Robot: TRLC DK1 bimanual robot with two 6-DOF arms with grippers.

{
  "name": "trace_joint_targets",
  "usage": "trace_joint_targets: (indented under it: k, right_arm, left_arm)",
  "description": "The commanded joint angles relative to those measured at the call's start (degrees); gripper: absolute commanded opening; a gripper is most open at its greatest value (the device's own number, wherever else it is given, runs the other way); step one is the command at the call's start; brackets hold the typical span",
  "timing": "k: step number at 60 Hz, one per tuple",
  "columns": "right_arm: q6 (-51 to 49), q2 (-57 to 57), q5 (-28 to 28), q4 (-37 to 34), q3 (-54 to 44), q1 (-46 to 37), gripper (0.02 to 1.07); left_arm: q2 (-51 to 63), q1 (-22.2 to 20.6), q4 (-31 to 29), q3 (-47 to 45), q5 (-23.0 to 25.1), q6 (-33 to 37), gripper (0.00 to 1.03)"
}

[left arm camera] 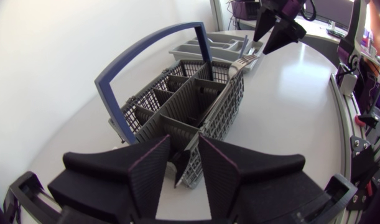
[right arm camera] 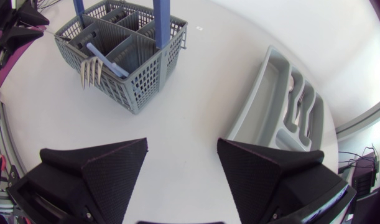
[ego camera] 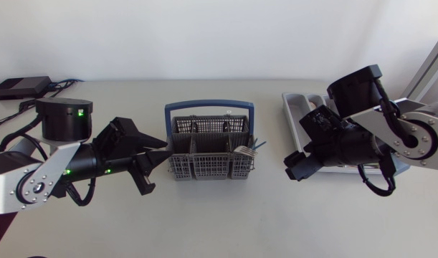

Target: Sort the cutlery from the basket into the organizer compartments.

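- The left gripper (left arm camera: 185,149) is nearest, low at the left end of the cutlery basket (left arm camera: 224,112). Its fingers are parted by a narrow gap with the basket's near corner in that gap. From above, only one finger reaches the basket's end and the other stands apart, so it holds nothing.
- The basket is grey plastic mesh with a blue hoop handle (left arm camera: 146,46), and it stands in the middle of the table (right arm camera: 196,74). It probably weighs little and would slide or tip under a sideways pull. A finger braced against its end would likely steady it.
- Beside a blue handle, I can make out a fork in the basket. It lies slanted in the corner compartment at the far end, with its tines hanging out over the rim.
- The fork looks like metal, so I judge it stiff, light, thin and slippery. The best hold is probably the neck just behind the tines, with the pads on its flat faces. Drawn out along its own shaft, it should not catch in the mesh.
- The right gripper (right arm camera: 182,143) hovers over bare table between basket and organizer, spread wide and empty.
- The grey organizer (right arm camera: 261,93) lies farthest, well apart from the basket. Some shiny pieces lie in its compartments, but I cannot tell what kind they are.
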Motion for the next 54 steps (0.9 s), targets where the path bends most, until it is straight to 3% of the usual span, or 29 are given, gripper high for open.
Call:
trace_joint_targets:
  k: [1,19,27,33,54]
  right_arm:
    - [-0.89,0.88,0.04,0.46,-1.44,0.48,0.84]
    - [-0.80,1.50,0.13,1.34,-2.06,1.00,0.85]
    - [-0.63,2.38,0.30,1.34,-1.88,1.44,0.85]
    - [-0.63,2.82,0.65,1.43,-1.71,1.79,0.85]
    - [-0.45,3.87,0.92,2.22,-1.53,3.38,0.88]
  left_arm:
    - [0.62,0.04,1.29,-2.99,0.75,2.19,0.33]
    - [-0.96,2.42,2.52,-5.01,7.25,4.21,0.33]
    - [-0.52,3.03,3.93,-5.27,7.96,5.18,0.33]
    - [0.10,3.73,6.04,-5.54,8.48,5.36,0.24]
    - [2.47,4.17,9.91,-6.77,10.15,9.75,0.24]
